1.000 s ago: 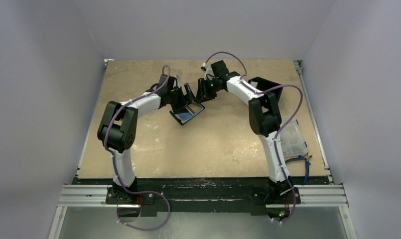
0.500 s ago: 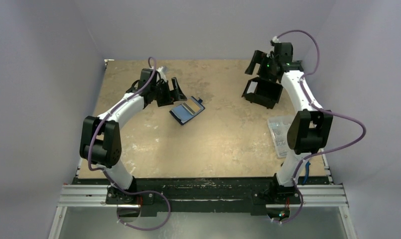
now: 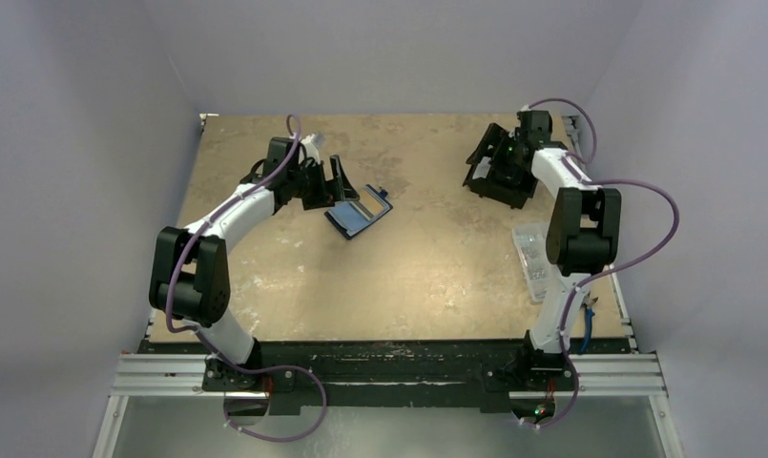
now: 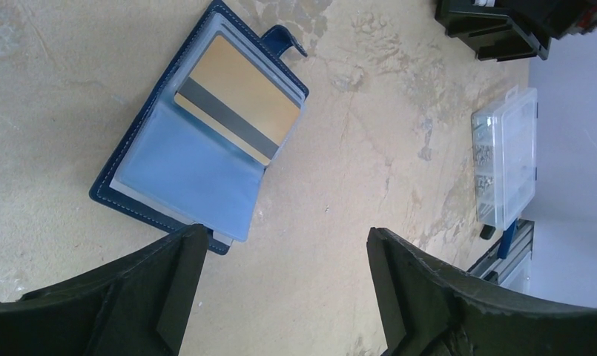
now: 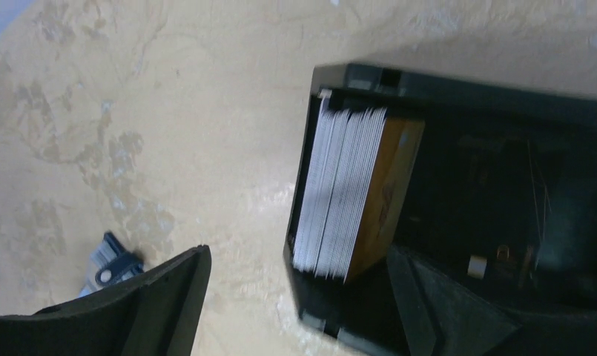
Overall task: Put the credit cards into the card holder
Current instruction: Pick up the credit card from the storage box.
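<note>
The navy card holder [image 4: 178, 159] lies open on the table, just ahead of my left gripper [image 4: 284, 245]. A gold credit card [image 4: 236, 104] with a dark stripe sits in its upper clear sleeve. The left gripper is open and empty, its left finger [image 4: 162, 289] over the holder's near corner. From above, the card holder [image 3: 359, 212] lies right of my left gripper [image 3: 346, 186]. A stack of credit cards [image 5: 347, 193] stands on edge inside the black box [image 5: 458, 96]. My right gripper [image 5: 297, 259] hangs open over the box's near wall, holding nothing. Seen from above, my right gripper [image 3: 494, 157] is at the back right.
The black open-sided box [image 3: 518, 194] stands at the back right. A clear plastic compartment box [image 3: 537, 258] with small parts lies by the right edge, blue-handled pliers [image 3: 585, 320] beside it. The same clear box [image 4: 506, 156] shows in the left wrist view.
My right arm has swung from the card holder to the black box at the back right, its jaws opening. My left gripper drew back to the left, leaving the holder open.
</note>
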Tool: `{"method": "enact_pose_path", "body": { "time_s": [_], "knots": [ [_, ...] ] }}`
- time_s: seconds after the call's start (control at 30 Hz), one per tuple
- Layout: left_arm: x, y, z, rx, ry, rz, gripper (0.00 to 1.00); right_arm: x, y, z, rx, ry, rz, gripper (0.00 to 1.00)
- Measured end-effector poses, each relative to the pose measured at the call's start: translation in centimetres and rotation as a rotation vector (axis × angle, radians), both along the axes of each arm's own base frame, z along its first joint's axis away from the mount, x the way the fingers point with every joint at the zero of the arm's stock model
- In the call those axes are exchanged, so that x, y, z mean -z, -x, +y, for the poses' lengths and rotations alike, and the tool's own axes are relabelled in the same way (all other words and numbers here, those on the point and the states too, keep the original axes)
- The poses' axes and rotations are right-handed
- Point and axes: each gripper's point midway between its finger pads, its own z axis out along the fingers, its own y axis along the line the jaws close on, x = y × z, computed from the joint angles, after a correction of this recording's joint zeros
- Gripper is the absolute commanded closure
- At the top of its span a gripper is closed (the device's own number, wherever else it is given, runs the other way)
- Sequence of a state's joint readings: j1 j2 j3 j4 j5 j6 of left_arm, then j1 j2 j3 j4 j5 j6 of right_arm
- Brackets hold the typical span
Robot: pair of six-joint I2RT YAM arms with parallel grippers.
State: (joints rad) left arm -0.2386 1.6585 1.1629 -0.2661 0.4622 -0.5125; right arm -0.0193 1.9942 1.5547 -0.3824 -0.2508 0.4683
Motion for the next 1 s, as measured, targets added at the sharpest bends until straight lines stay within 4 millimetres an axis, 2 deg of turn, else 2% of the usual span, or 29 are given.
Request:
{"method": "enact_pose_path", "body": {
  "time_s": [0.1, 0.17, 0.27, 0.6, 1.0],
  "knots": [
    [-0.2, -0.1, -0.2, 0.008, 0.01, -0.008, 0.16, 1.5, -1.1, -0.3, -0.004, -0.048, 0.003, 0.01],
    [-0.3, -0.1, -0.3, 0.011, 0.013, -0.011, 0.16, 2.8, -1.3, -0.3, -0.002, -0.074, 0.021, 0.01],
    [-0.3, -0.1, -0.3, 0.013, 0.015, -0.012, 0.16, 3.5, -1.3, 0.0, -0.006, -0.101, 0.036, 0.04],
    [-0.4, 0.0, -0.4, 0.018, 0.02, -0.013, 0.16, 1.7, -2.5, 0.5, -0.03, -0.203, -0.043, 0.25],
    [-0.3, 0.1, -0.5, 0.024, 0.026, -0.008, 0.16, 1.7, -2.5, 0.1, -0.027, -0.262, -0.058, 0.54]
  ]
}}
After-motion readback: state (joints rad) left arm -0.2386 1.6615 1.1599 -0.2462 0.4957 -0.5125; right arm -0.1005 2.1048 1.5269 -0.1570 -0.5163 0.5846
